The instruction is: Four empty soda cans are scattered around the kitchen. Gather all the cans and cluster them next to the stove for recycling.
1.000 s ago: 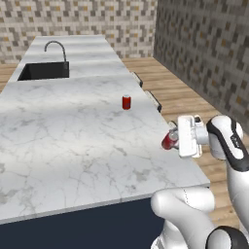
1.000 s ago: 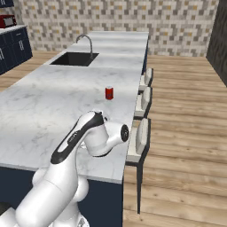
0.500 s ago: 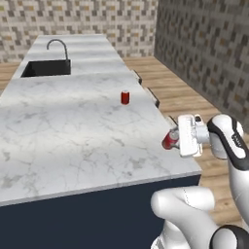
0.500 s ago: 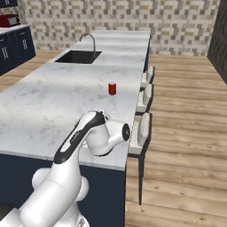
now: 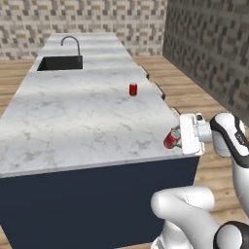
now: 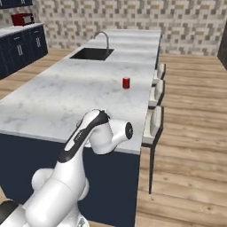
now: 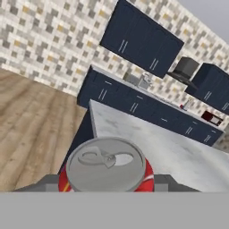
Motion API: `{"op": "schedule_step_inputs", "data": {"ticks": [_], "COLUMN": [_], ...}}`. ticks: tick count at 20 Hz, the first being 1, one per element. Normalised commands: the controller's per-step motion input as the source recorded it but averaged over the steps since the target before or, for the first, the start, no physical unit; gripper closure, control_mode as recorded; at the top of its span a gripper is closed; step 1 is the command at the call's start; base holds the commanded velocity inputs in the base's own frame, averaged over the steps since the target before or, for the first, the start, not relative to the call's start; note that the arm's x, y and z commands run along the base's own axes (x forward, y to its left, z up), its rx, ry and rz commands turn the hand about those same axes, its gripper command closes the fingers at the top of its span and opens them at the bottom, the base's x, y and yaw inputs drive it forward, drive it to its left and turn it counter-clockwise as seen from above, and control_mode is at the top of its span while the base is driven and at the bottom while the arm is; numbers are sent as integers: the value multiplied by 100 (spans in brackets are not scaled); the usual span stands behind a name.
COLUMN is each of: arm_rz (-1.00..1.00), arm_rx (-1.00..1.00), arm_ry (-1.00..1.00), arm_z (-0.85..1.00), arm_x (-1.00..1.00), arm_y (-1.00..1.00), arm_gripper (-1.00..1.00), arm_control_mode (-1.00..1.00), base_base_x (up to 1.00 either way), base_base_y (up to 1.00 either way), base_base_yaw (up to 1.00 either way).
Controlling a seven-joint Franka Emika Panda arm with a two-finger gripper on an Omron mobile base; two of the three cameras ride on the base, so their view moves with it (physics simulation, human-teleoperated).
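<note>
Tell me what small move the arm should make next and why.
Probably hold the lifted red can still while the base moves away from the island counter edge. The tool is shut on it, tilted at the counter's near corner, and no stove is close by, so it has to be carried away. A second red can stands further along.

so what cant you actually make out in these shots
- Gripper: its fingertips are hidden behind the red can it holds in the left base view; the arm blocks both in the right base view.
- Held can's label: cut off by the bottom edge in the hand view.
- Far can: too small to read.
- Stove: too small to pick out in the hand view.
</note>
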Motion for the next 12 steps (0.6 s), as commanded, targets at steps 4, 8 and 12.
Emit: {"op": "schedule_step_inputs", "data": {"ticks": [4,8,12], "arm_rz": [0,0,0], "arm_rx": [0,0,0], "arm_ry": [0,0,0], "arm_z": [0,0,0], "arm_x": [0,0,0], "arm_y": [0,0,0], "arm_gripper": [100,100,100], "arm_control_mode": [100,100,100], "base_base_x": [-9,1,1], "base_base_y": [88,100,100], "base_base_yaw": [1,0,-1]}}
